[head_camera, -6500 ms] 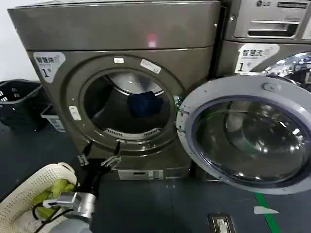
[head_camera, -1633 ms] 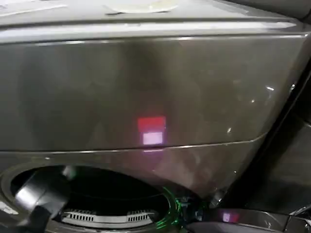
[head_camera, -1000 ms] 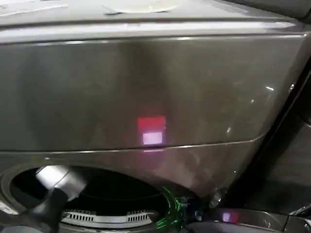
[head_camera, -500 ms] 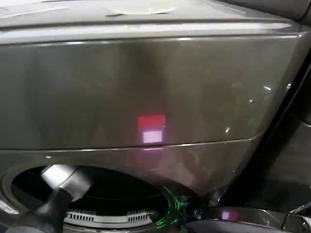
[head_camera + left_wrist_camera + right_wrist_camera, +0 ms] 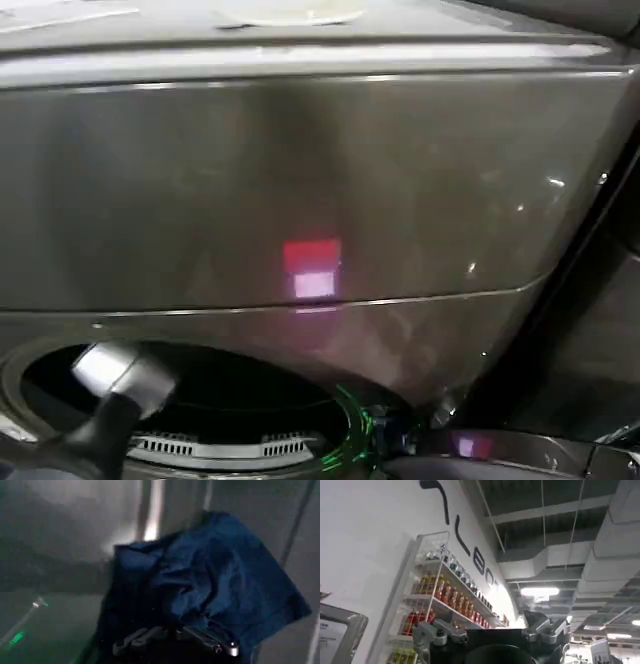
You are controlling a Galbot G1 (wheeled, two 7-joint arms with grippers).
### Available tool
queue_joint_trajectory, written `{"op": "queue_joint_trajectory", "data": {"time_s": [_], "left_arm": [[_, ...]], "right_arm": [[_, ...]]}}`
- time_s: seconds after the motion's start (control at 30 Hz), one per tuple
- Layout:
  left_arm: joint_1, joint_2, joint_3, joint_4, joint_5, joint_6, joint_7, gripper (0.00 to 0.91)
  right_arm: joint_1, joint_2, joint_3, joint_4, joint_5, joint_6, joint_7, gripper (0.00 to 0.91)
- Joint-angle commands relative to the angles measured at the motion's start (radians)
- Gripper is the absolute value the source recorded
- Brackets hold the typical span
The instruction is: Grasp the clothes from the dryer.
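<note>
The dryer stands close in front of me, bronze-grey, with a red-pink light on its panel. Its round porthole is open at the lower left of the head view, and my left arm reaches down into it. Inside the drum, the clothes, a crumpled dark navy piece, lie against the metal wall. My left gripper sits at the cloth's near edge, its two fingers drawn together on a fold of it. My right gripper is open, parked away from the dryer, pointing up at a ceiling.
The open door's rim shows at the lower right beside the porthole. The perforated lint grille lies along the porthole's lower lip. Behind the right gripper stands a wall shelf of bottles.
Since 6.5 s ago the view has closed in on the dryer and my left arm has gone into the drum. Over the last second the arm barely shifted in the porthole.
</note>
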Motion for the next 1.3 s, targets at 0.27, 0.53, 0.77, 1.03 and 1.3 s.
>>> {"op": "queue_joint_trajectory", "data": {"time_s": [0.27, 0.53, 0.77, 1.03, 1.3], "left_arm": [[0.601, -0.04, -0.543, -0.886, -0.43, -0.132, -0.675, 0.0], [0.859, -0.065, -0.614, -1.199, -0.418, -0.317, -0.827, 0.0], [1.128, -0.067, -0.64, -1.456, -0.365, -0.257, -0.873, 0.0], [1.166, -0.068, -0.636, -1.478, -0.325, -0.205, -0.851, 0.0], [1.102, -0.067, -0.633, -1.429, -0.318, -0.193, -0.841, 0.0]], "right_arm": [[0.008, -0.008, -0.007, 0.007, -0.003, 0.01, 0.009, 0.907], [0.011, -0.009, -0.015, 0.006, -0.002, 0.023, 0.018, 0.907], [0.01, -0.012, -0.02, 0.016, 0.002, 0.026, 0.019, 0.907], [0.011, -0.017, -0.029, 0.035, 0.024, 0.034, 0.03, 0.907], [0.003, -0.02, -0.013, 0.01, 0.018, 0.07, 0.027, 0.907]]}}
